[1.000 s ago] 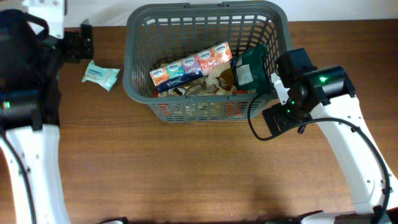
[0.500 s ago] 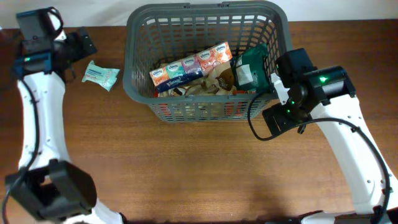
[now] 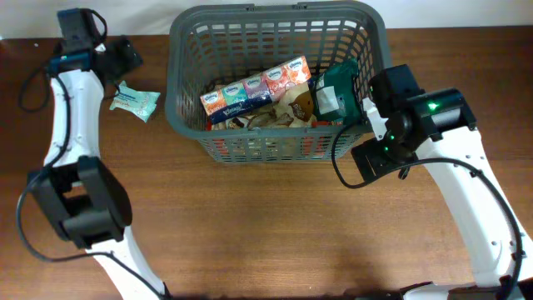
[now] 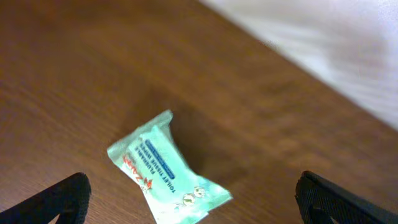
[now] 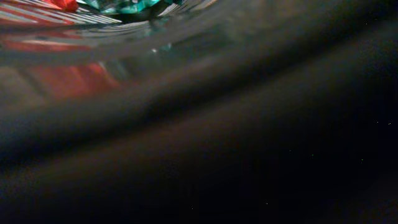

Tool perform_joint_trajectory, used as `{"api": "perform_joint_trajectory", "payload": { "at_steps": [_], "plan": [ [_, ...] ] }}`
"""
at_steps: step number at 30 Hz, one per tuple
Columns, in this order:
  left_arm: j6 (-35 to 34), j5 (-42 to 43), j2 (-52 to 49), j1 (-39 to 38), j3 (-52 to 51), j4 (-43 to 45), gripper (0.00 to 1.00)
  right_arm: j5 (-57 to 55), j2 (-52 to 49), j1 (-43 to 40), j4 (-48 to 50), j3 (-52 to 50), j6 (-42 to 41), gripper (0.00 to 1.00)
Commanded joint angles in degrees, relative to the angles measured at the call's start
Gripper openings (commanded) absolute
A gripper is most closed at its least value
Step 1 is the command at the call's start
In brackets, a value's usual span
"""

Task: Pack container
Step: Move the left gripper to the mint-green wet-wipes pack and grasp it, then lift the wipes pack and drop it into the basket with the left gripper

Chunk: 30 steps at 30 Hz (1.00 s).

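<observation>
On the brown wooden desk (image 3: 266, 233), the grey lattice container (image 3: 266, 148) sits at the far middle, already part filled. A pale green wipes packet (image 4: 165, 168) lies just left of it, and the left jaws are the nearer. They are spread wide and empty. The packet sits between and ahead of their tips, its long axis slanting across the gap. The right jaws are at the container's right wall; I cannot tell their opening.
</observation>
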<state>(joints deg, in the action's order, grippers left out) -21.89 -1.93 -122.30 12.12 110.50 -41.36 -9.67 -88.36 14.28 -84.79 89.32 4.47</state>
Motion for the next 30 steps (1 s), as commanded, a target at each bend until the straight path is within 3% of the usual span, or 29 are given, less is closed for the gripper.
{"api": "perform_joint_trajectory", "payload": {
  "at_steps": [1,8,30],
  "plan": [
    [-4.3,-2.4,-3.5,0.3,1.4,-0.9,0.99,-1.5,-1.8,-0.9,-1.3,-1.1,-2.0,0.99],
    [-8.7,-1.9,-8.4,0.3,1.4,-0.9,0.99,-1.5,-1.8,-0.9,-1.3,-1.1,-2.0,0.99],
    [-9.8,-0.6,-14.7,0.3,1.4,1.0,0.99,-1.5,-1.8,-0.9,-1.3,-1.1,-2.0,0.99]
  ]
}}
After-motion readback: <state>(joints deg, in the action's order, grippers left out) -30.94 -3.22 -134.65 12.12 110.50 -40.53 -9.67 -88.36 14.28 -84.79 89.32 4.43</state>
